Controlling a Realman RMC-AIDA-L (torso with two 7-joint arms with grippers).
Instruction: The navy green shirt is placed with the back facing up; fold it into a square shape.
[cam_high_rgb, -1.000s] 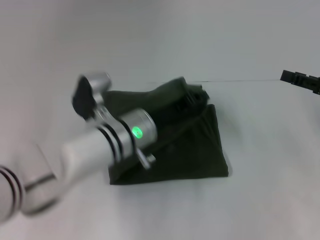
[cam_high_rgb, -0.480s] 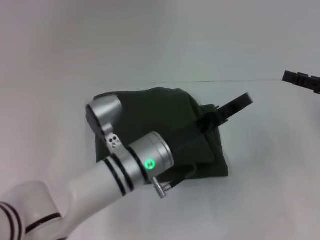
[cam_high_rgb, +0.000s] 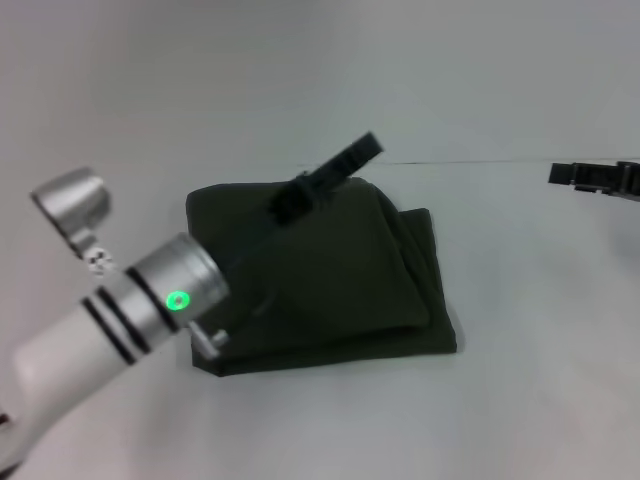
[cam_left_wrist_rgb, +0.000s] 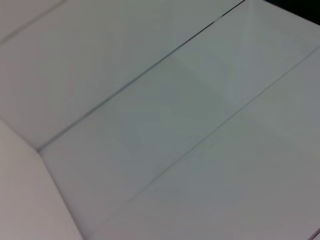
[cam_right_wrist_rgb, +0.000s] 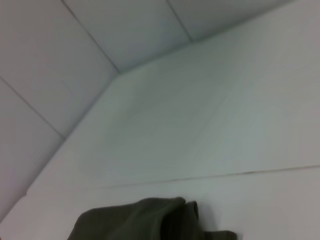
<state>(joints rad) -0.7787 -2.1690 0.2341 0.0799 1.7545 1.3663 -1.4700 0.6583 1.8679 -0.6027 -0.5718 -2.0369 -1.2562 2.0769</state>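
Shirt (cam_high_rgb: 330, 280): navy green, soft cotton, lay folded into a thick, near-square bundle mid-surface (cam_high_rgb: 520, 400). We judged folding nearly finished; squaring the edges seemed next. Left gripper (cam_high_rgb: 325, 178) hovered over its far edge, holding nothing, jaws' gap unclear. Right gripper (cam_high_rgb: 590, 178) was moving, far right, jaws unreadable.

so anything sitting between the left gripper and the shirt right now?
Nothing visible. The left gripper is directly over the folded navy green shirt, near its far edge. The right gripper is off to the right.
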